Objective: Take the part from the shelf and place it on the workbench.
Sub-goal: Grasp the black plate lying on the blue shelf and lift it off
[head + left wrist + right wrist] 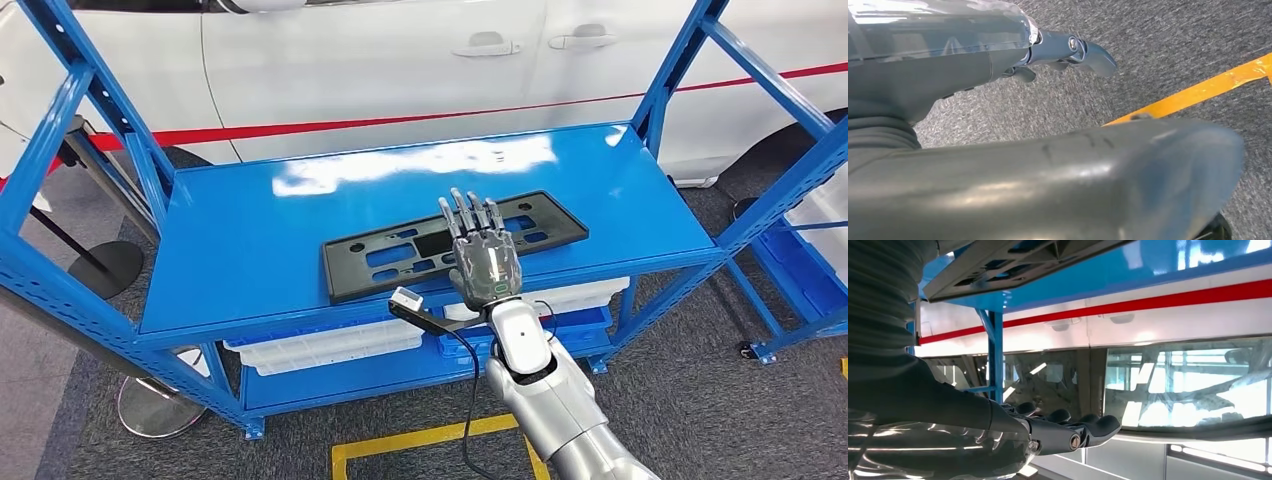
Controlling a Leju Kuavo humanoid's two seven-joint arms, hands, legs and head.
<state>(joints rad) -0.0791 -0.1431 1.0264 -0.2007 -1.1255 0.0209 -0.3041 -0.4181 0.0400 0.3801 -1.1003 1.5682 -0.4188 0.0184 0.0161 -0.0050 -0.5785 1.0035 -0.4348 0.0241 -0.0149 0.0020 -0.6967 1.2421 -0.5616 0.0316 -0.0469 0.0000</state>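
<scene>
— Where do we see the part?

— The flat black plastic plate frame with rectangular cut-outs (455, 243) lies on the glossy blue metal shelf (260, 235), close to its front edge.

— And our right hand (483, 255)?

— It stretches over the frame's middle, palm down, fingers (470, 210) straight and spread, gripping nothing; we cannot tell whether it touches the frame.

— Our left hand (1068, 52)?

— It hangs above grey carpet (1158, 40) beside a yellow floor stripe (1208, 90), fingers loosely extended, empty.

— Beyond the shelf?

— A white car behind a red barrier tape.
</scene>
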